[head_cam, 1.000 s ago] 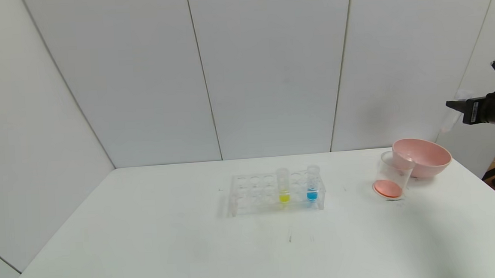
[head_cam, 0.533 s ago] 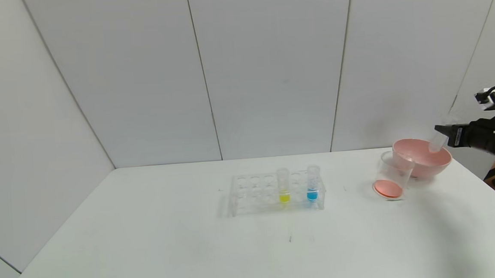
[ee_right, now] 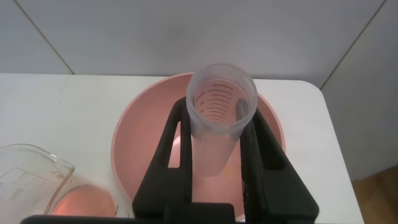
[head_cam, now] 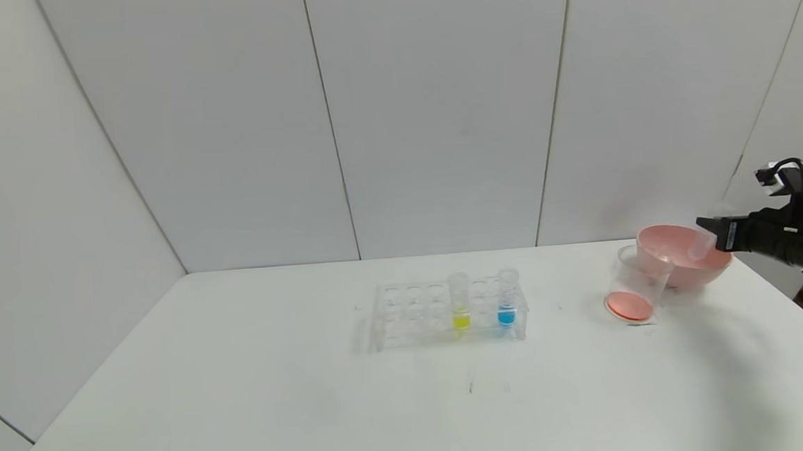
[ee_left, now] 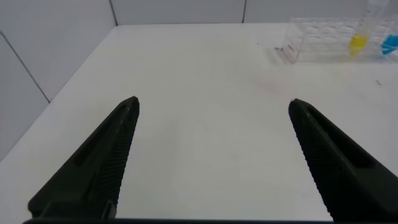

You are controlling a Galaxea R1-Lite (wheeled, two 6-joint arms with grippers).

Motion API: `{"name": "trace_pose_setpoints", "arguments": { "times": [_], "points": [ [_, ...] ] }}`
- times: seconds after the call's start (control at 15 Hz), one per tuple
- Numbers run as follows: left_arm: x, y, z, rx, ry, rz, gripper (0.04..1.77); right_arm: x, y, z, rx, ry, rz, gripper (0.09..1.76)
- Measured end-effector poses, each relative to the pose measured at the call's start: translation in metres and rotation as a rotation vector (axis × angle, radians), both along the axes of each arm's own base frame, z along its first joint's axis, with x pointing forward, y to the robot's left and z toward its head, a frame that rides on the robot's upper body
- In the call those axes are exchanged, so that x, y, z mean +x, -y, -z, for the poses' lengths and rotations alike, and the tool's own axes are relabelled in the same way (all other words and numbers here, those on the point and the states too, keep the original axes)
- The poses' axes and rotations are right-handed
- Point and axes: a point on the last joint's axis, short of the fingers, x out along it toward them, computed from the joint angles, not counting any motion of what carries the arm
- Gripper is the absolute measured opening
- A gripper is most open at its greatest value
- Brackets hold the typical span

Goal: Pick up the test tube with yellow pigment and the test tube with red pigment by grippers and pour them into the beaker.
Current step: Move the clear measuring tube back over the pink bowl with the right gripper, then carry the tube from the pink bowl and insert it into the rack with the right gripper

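The test tube with yellow pigment point(head_cam: 460, 304) stands upright in a clear rack point(head_cam: 407, 316) at mid-table; it also shows in the left wrist view point(ee_left: 359, 38). My right gripper point(head_cam: 712, 233) is shut on a clear test tube point(head_cam: 701, 245) with no liquid showing in it, tilted over the pink bowl's far right side. In the right wrist view the fingers point(ee_right: 216, 115) clamp this tube point(ee_right: 214, 149) above the bowl. The beaker point(head_cam: 636, 282) stands upright at the bowl's left side with orange-red liquid at its bottom. My left gripper point(ee_left: 211, 102) is open and empty above the table's left part.
A pink bowl point(head_cam: 683, 267) stands at the table's far right, near the edge. A tube with blue liquid point(head_cam: 507, 301) stands in the rack to the right of the yellow one. White walls close the table at the back and left.
My right gripper has come down and to the left with the clear tube, from high beside the wall to just over the pink bowl. Nothing else moved.
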Motion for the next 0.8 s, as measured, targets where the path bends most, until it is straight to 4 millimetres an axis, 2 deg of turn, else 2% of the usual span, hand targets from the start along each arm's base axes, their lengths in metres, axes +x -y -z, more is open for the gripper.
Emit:
{"name": "trace_pose_setpoints", "arguments": {
  "times": [0.4,0.6,0.8],
  "points": [
    [0.0,0.0,0.0,0.0,0.0,0.0,1.72,0.0006,-0.0009,0.0003,0.0,0.001,-0.005,1.12],
    [0.0,0.0,0.0,0.0,0.0,0.0,1.72,0.0003,0.0003,-0.0007,-0.005,0.017,-0.003,1.31],
    [0.0,0.0,0.0,0.0,0.0,0.0,1.72,-0.0003,-0.0013,-0.0039,-0.013,0.038,-0.007,1.43]
  ]
}}
